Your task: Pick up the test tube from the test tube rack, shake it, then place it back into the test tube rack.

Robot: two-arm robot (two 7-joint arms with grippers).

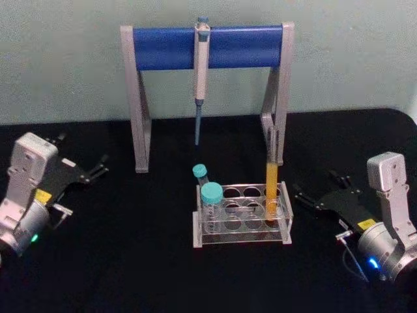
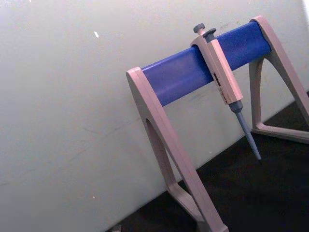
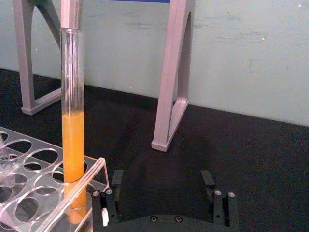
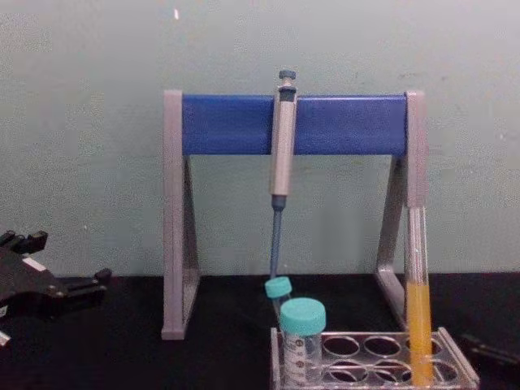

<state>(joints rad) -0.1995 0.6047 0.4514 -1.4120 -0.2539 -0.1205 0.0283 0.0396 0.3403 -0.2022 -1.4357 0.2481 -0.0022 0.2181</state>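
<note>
The test tube point(image 1: 271, 186), tall and clear with orange-yellow liquid in its lower half, stands upright in a right-hand hole of the clear test tube rack point(image 1: 244, 240) at mid table. My right gripper point(image 1: 318, 186) is raised above the table just right of the rack, open, with nothing between its fingers. In the right wrist view the test tube point(image 3: 72, 125) rises from the rack's point(image 3: 34, 191) corner, beyond and to one side of my open right gripper point(image 3: 161, 180). My left gripper point(image 1: 81, 156) sits open at the far left, well away from the rack.
Two teal-capped tubes point(image 1: 210, 195) stand in the rack's left holes. Behind it is a grey-and-blue pipette stand point(image 1: 163, 47) with a pipette point(image 1: 201, 62) hanging from its bar. The stand's right leg point(image 1: 277, 124) rises close behind the test tube.
</note>
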